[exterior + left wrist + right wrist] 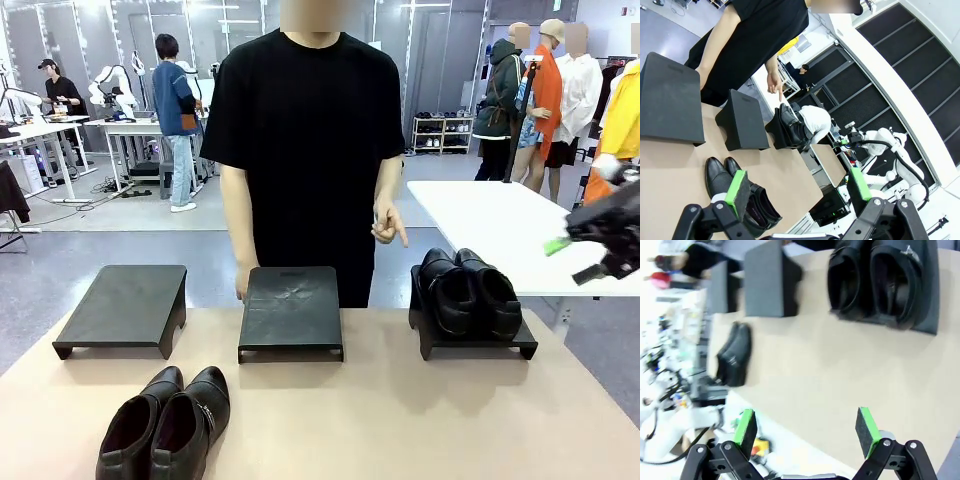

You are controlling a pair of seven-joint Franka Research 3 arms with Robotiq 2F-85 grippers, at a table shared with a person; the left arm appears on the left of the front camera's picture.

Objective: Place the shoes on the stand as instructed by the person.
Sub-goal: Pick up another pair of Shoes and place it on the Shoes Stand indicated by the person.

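The left gripper's green pads (737, 189) are standing wide apart with nothing between them, and the left gripper (798, 186) is held level off to the side of the loose pair of shoes (168, 425), which are lying side by side on the table (400, 420) at the near left. That looks like a gripper waiting only to be told where to go. Over on the right, the right gripper (806, 426) is also spread open and empty, held up off the table's right edge and well apart from the right stand (480, 346). I'd say it is moving to stay out of the way. That stand is already carrying the second pair (470, 292), toes pointing away from us. The left stand (125, 305) and middle stand (291, 305) are sitting bare. Behind the middle one the person (310, 140) is standing with a pointing hand (388, 225) aimed downward, the finger angling between the middle and right stands. I cannot tell which one is meant, though a bare stand seems likelier.
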